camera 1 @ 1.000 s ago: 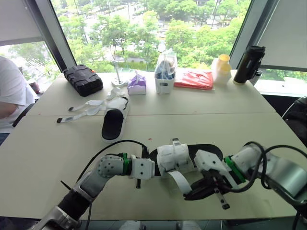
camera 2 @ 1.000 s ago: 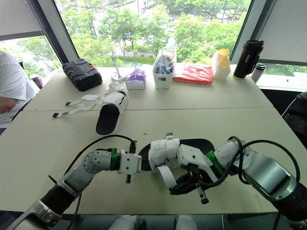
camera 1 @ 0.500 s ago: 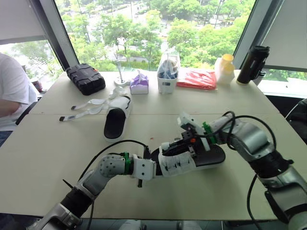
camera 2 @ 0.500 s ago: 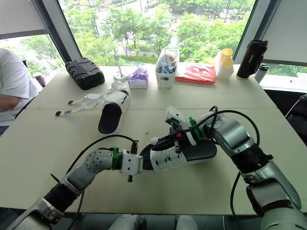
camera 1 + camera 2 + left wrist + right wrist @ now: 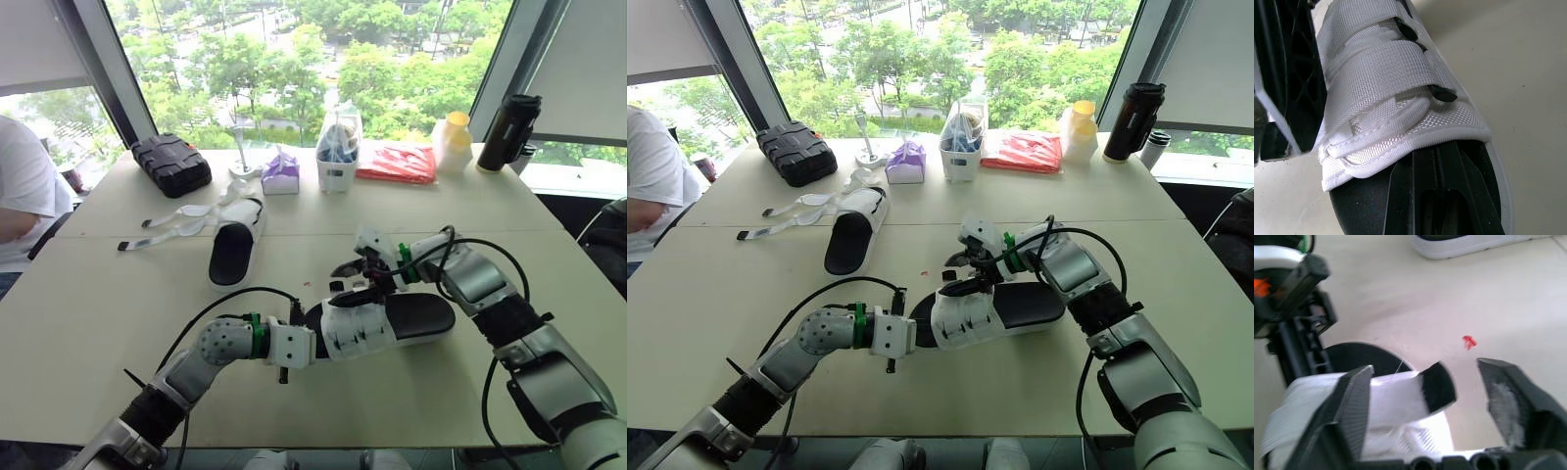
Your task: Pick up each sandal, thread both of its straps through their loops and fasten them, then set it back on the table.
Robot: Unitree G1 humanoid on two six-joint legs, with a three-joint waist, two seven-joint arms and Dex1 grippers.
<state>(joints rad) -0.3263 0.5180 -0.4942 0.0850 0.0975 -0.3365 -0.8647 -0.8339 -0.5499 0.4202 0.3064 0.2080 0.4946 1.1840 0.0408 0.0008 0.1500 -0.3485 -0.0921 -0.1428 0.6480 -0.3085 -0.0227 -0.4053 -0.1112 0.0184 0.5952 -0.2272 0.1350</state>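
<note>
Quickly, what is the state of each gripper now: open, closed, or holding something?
Left gripper: closed on the near sandal.
Right gripper: open, the strap end between its fingers.

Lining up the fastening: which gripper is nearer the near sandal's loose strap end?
Right. The right gripper is open, with the strap end between its fingers. The left gripper is shut on the sandal at its toe end, farther from the strap end.

Bright daylight comes from the windows (image 5: 294,59) behind the table (image 5: 78,323). Shadows on it are soft, faint. Window frames (image 5: 98,73) lean outward at the edges.
</note>
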